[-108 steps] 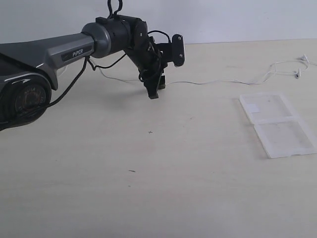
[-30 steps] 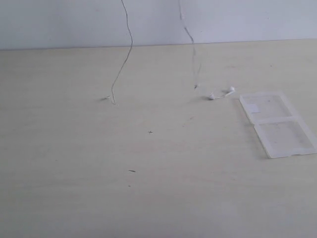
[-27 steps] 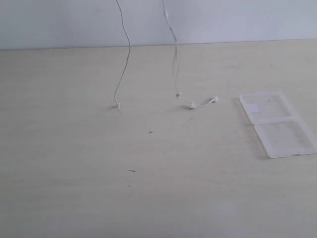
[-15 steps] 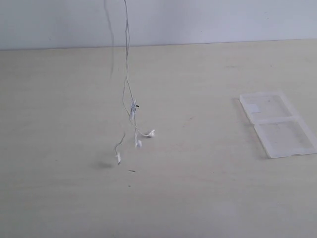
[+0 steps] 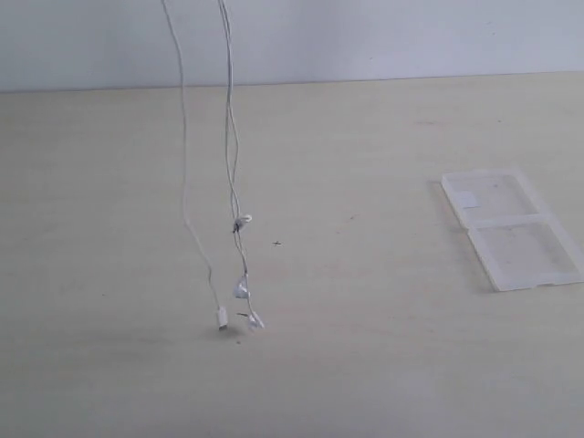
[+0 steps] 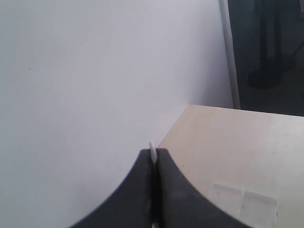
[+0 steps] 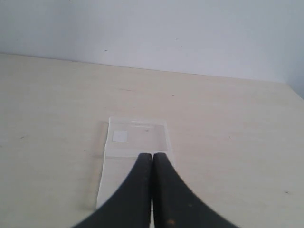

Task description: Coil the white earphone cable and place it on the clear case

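Curved black left jaws pinch the thin, limp white earphone cable (image 5: 228, 100).

You've got a pale wood-grain desk (image 5: 429, 365) filling the exterior view, a few dark specks (image 5: 276, 244) on it, meeting a plain white wall (image 5: 411, 36) at its far edge. Light's soft and even. In the left wrist view, your wall ends at a pale upright strip (image 6: 228, 52), with dark space (image 6: 270, 42) beyond it.
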### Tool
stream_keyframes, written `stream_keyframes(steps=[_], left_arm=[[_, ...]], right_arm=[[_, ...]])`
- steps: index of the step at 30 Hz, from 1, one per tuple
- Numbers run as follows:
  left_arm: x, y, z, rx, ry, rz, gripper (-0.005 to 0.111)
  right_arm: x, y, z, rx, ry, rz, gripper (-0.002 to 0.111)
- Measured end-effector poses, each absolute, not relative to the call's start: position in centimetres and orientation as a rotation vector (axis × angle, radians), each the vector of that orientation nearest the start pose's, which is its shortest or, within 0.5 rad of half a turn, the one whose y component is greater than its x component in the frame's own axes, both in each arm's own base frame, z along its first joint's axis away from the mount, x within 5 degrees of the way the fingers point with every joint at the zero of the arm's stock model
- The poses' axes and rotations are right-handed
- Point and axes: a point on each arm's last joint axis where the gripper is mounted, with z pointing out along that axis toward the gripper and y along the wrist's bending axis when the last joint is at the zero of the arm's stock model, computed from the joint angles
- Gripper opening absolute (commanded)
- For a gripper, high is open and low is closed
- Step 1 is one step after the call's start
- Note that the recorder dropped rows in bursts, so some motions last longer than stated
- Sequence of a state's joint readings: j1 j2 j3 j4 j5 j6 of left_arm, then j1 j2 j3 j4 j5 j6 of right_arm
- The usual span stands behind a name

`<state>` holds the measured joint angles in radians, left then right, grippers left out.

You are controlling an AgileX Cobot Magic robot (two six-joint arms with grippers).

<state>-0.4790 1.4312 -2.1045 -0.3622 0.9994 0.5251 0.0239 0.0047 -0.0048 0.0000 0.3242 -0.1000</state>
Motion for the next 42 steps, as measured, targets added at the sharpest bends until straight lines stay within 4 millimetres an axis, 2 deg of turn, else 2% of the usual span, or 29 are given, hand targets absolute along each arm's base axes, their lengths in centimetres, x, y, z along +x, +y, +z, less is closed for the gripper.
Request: stream_keyframes(steps=[13, 23, 30, 33, 36, 42], left_arm=[[21.3, -14.6, 58.5, 0.839, 1.481, -0.468, 0.000], [21.3, -14.6, 58.5, 0.837, 1.480, -0.472, 0.000], [22.4, -15.2, 57.6, 0.854, 1.518, -0.483, 0.000], [22.9, -15.5, 57.1, 0.867, 1.543, -0.486, 0.000], [23.1, -15.7, 56.9, 0.874, 1.554, -0.487, 0.000], [23.3, -15.7, 56.6, 0.887, 1.571, -0.487, 0.000]], right_arm=[[5.4, 0.1, 18.5, -0.112, 1.805, -0.054, 0.001], [5.4, 0.1, 18.5, -0.112, 1.805, -0.054, 0.001], [5.4, 0.1, 18.6, -0.124, 1.796, -0.073, 0.001], [5.5, 0.0, 19.1, -0.133, 1.734, -0.091, 0.001], [5.6, 0.2, 19.9, -0.076, 1.651, -0.024, 0.001], [5.6, 0.1, 22.1, 0.009, 1.414, 0.037, 0.001]])
